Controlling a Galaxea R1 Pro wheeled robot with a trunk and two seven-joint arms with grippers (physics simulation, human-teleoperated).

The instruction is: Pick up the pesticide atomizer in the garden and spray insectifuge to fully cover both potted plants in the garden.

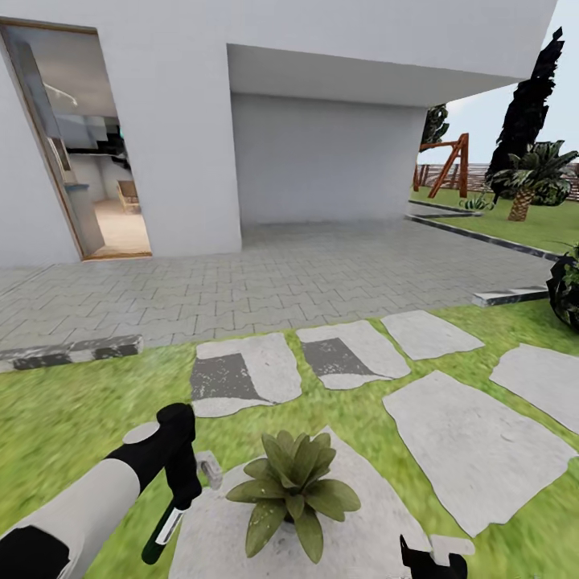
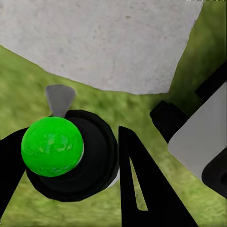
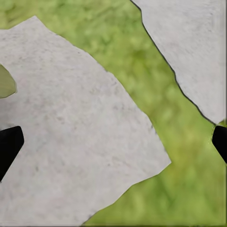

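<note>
Jaws of the left gripper were clamped on the atomizer in the head view, the bottle hanging below them with its long axis steeply tilted, base down toward the grass and trigger head up beside the wrist on the side facing the plant. That plant, a low olive rosette, sat on a grey stone just beside the bottle and between the two arms, so the left arm was the nearer and already carried the tool. The right gripper showed at the lower edge, past the plant. Beyond lay more stepping stones, lawn, a paved yard and a white house; a second rosette could not be made out. In the left wrist view the bottle was seen end-on as a bright green disc inside a dark collar, black fingers close on either side, over grass and a stone's edge. In the right wrist view the two fingertips stood far apart at opposite margins with nothing between them, above stone, grass and a leaf tip. The coming move seemed to turn on swinging the nozzle toward the rosette, since the nozzle's aim at the leaves could not be confirmed.
</note>
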